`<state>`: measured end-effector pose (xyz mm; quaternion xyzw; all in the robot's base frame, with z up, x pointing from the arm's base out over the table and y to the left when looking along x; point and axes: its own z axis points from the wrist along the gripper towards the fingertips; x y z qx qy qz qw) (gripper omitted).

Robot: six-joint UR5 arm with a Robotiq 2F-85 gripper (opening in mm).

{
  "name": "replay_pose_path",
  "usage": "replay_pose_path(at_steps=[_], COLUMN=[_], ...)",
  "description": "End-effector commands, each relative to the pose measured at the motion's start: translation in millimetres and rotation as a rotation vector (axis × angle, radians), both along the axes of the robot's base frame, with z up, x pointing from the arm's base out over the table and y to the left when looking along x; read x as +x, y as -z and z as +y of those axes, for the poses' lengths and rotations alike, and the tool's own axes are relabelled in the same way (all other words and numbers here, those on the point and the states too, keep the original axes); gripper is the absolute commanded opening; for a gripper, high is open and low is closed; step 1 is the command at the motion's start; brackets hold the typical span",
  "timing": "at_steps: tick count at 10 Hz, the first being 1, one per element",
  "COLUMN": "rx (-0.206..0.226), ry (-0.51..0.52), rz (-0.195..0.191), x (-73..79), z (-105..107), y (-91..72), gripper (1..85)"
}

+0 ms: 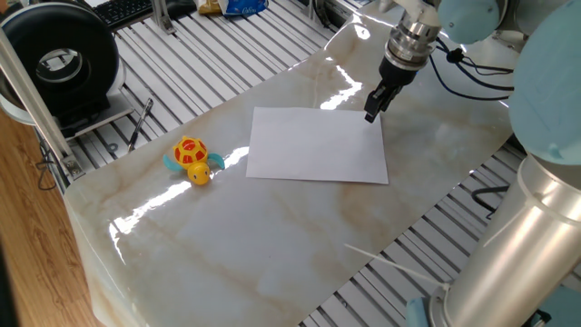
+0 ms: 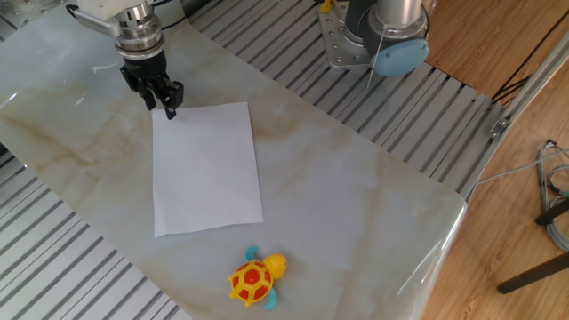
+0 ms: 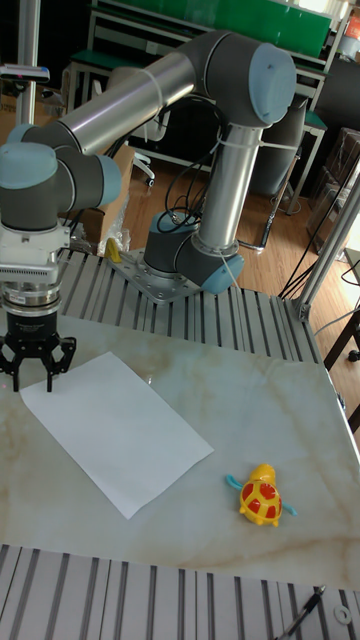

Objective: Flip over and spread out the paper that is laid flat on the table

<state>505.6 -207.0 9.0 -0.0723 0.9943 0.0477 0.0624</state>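
The white paper (image 1: 316,145) (image 2: 204,164) (image 3: 115,430) lies flat on the marble table (image 1: 272,236) (image 2: 356,187) (image 3: 250,400). My gripper (image 1: 371,113) (image 2: 160,105) (image 3: 33,382) points straight down at the sheet's far corner, on the arm's side of the table. In the tall fixed view its fingers stand apart, so it is open, with the tips low over that corner. I cannot tell whether they touch the sheet. No part of the paper is lifted.
A yellow and red toy turtle (image 1: 192,158) (image 2: 253,278) (image 3: 262,495) sits on the table beyond the paper's opposite end. The ribbed aluminium frame (image 2: 418,98) surrounds the tabletop. The arm's base (image 3: 185,265) is bolted behind the table.
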Motion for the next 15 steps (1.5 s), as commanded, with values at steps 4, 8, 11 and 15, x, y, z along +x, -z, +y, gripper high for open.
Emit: replay_pose_path(at_steps=[4, 8, 11, 15], rx=[-0.001, 0.0, 0.008, 0.003], ry=[-0.001, -0.009, -0.01, 0.0], rz=[-0.011, -0.022, -0.032, -0.025], x=[1.2, 2.1, 6.8, 7.5], z=[-4.8, -5.9, -2.4, 3.7], y=[-1.0, 1.9, 5.0, 3.4], gripper=[50.3, 50.3, 50.3, 50.7])
